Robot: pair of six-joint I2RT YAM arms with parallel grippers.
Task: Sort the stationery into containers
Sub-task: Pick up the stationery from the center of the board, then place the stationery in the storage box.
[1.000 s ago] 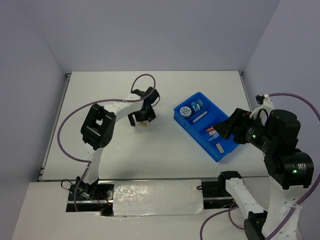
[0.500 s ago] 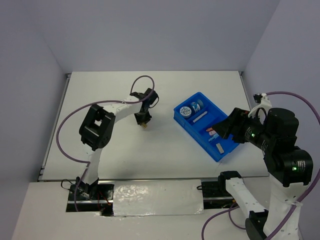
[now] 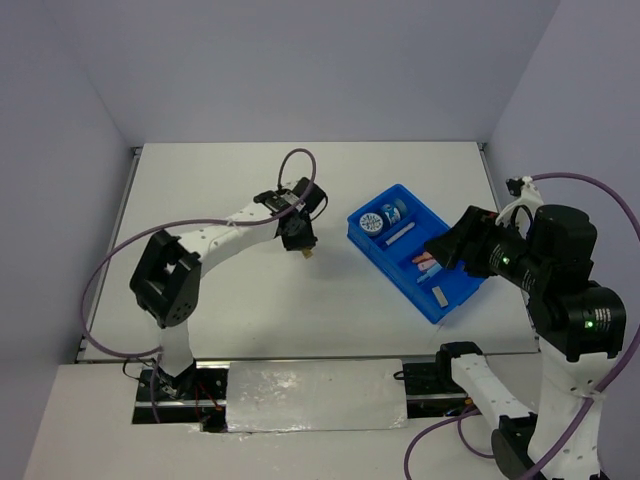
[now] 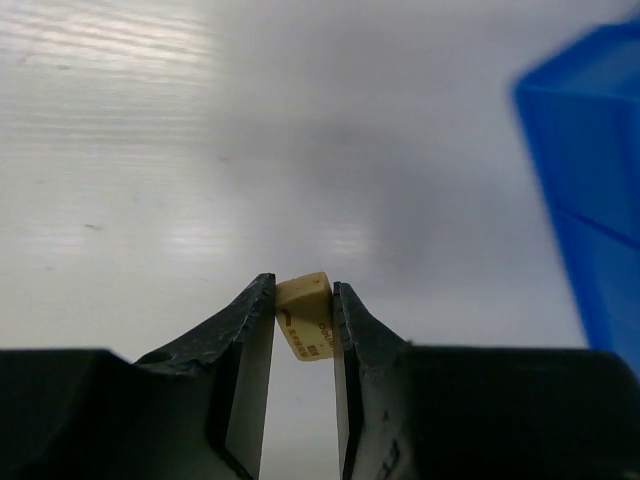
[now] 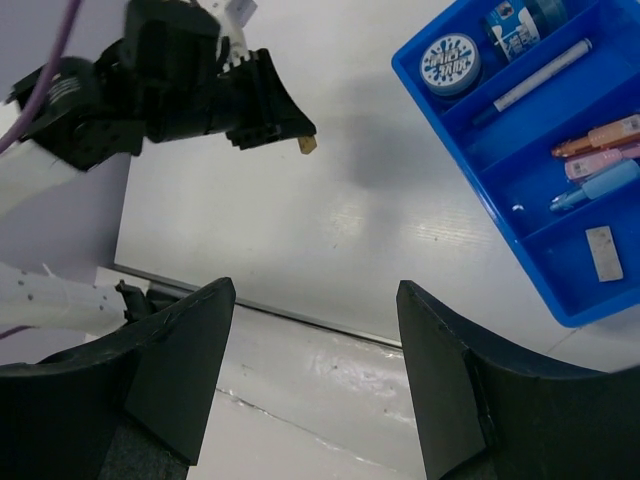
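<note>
Tan and matte, with dark print on one face, a small blocky eraser (image 4: 308,322) is clamped between the flat black fingers of the left gripper (image 4: 302,292), its end protruding past the tips. It is held clear of the glossy white worktop (image 3: 250,300) near its middle, just left of the bright blue plastic tray (image 3: 387,272). The left arm is stretched forward and rightward. The right gripper (image 5: 315,300) is poised over the tray's right edge, jaws apart with nothing gripped. Round rolls (image 5: 451,63), a pen (image 5: 540,75) and oblong pieces (image 5: 600,160) are lodged in separate compartments.
</note>
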